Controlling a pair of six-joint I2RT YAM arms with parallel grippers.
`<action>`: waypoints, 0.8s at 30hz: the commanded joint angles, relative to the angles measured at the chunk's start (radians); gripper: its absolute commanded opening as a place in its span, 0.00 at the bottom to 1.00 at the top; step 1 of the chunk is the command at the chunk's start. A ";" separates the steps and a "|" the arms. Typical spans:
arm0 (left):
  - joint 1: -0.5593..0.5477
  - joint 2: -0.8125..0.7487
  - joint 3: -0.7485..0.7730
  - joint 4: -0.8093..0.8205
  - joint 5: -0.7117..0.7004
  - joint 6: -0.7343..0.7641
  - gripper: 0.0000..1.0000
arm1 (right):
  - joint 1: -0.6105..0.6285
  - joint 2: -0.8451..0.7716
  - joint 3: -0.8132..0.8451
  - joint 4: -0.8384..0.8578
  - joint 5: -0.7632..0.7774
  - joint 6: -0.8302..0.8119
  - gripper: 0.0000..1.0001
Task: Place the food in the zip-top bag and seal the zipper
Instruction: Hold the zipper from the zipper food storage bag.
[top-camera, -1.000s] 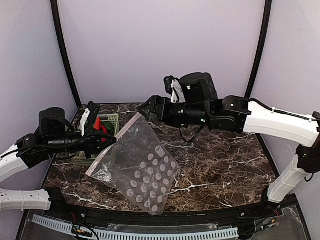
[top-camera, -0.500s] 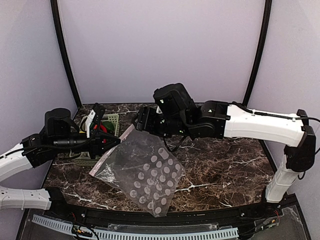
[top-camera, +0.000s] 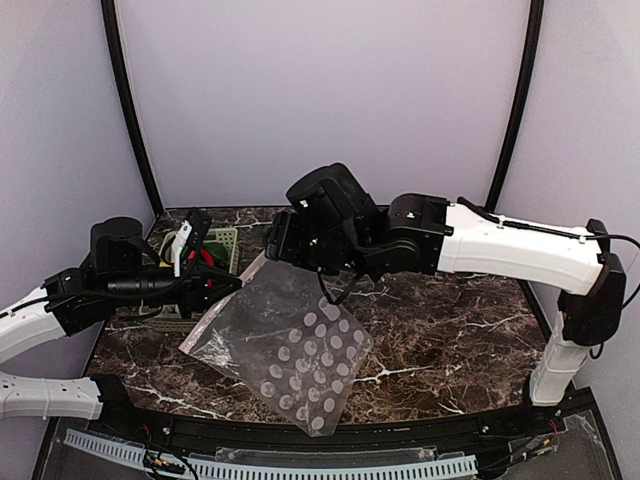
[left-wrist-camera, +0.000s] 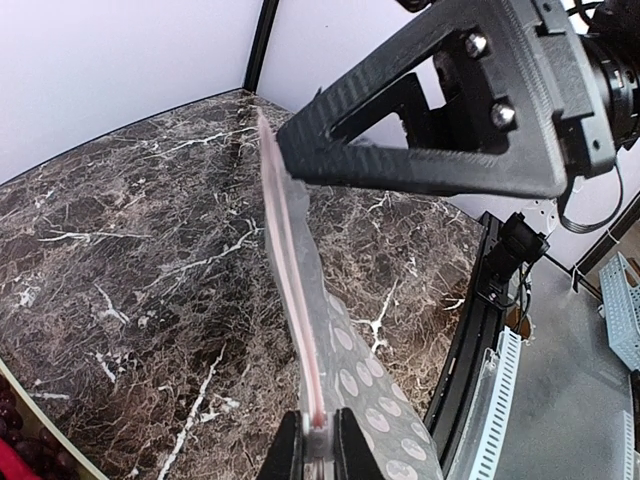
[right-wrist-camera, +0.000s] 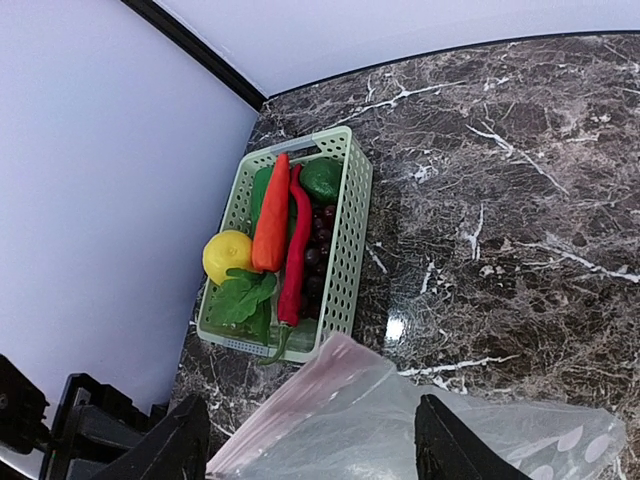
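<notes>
The basket (right-wrist-camera: 352, 215) at far left holds a lemon (right-wrist-camera: 226, 255), chili (right-wrist-camera: 295, 250) and leafy green (right-wrist-camera: 240, 298). The bag (top-camera: 290, 340) slants, mouth far-left, bottom near-right, clamped by the left end effector (left-wrist-camera: 310, 450). The right end effector (right-wrist-camera: 305, 440) has its fingers apart.

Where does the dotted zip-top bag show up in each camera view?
Top external: the zip-top bag is lower centre, its mouth edge in the left claw.
Left wrist: the bag is edge-on, running from centre to bottom edge.
Right wrist: the bag lies along the bottom edge.
Shared landmark: the dark marble table.
</notes>
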 joint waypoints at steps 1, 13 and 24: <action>-0.003 -0.009 -0.018 0.019 -0.022 0.010 0.01 | 0.035 0.021 0.071 -0.097 0.086 0.011 0.69; -0.004 -0.018 -0.029 0.017 -0.021 0.009 0.01 | 0.051 0.083 0.122 -0.090 0.049 0.029 0.51; -0.003 -0.016 -0.040 0.043 0.020 0.015 0.01 | 0.019 0.111 0.113 -0.017 -0.027 -0.006 0.37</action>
